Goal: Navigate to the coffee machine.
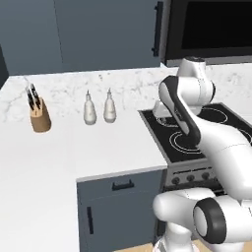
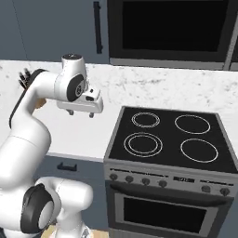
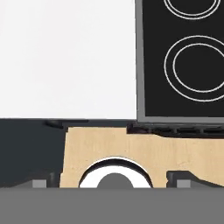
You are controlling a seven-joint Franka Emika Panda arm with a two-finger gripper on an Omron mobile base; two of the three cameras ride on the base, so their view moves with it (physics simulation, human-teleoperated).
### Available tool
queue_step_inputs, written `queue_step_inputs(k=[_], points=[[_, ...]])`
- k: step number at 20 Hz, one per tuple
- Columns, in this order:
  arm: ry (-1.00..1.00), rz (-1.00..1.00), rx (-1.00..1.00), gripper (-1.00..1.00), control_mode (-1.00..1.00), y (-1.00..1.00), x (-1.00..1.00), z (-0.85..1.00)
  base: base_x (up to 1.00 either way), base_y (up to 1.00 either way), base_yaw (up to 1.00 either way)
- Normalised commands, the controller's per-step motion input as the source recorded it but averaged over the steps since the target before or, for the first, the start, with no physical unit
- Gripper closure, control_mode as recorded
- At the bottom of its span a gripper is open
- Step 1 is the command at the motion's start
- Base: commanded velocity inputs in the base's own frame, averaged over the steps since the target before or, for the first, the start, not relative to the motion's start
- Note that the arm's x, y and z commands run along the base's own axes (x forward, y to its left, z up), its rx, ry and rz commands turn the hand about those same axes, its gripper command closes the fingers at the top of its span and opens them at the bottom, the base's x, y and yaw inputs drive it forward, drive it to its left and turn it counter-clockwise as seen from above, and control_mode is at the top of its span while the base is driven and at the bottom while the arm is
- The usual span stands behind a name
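Observation:
The coffee machine is out of view. My gripper [image 2: 81, 113] hangs over the white counter [image 2: 79, 135], just left of the black stove top [image 2: 169, 139], and points down. In the hand view its two dark fingertips [image 3: 40, 183] stand far apart with nothing between them, so it is open. Below it that view shows the counter's front edge, the stove's left burners [image 3: 194, 68] and the wooden floor [image 3: 113, 144]. In the left base view the hand [image 1: 161, 112] sits partly behind my own arm, at the stove's back left corner.
A wooden knife block [image 1: 39, 114] and two white bottles [image 1: 89, 109] stand at the back of the counter [image 1: 49, 162], which runs on to the left. Grey wall cabinets [image 1: 98, 29] and a dark built-in oven [image 2: 172, 28] hang above. Stove knobs [image 2: 146, 181] face forward.

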Motion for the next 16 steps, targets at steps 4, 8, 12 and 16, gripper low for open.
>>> queue_step_inputs(k=[4, 8, 12, 16], points=[[0.00, 0.00, 0.00, -1.00, 1.00, 0.00, 0.00, 0.00, -0.03, -0.13, -0.69], [0.00, 0.00, 0.00, -1.00, 1.00, 0.00, 0.00, 0.00, 0.00, 0.00, -0.85], [0.00, 0.00, 0.00, -1.00, 1.00, 0.00, 0.00, 0.00, 0.00, 0.00, -0.86], [0.00, 0.00, 0.00, -1.00, 1.00, 0.00, 0.00, 0.00, 0.01, 0.00, -0.83]])
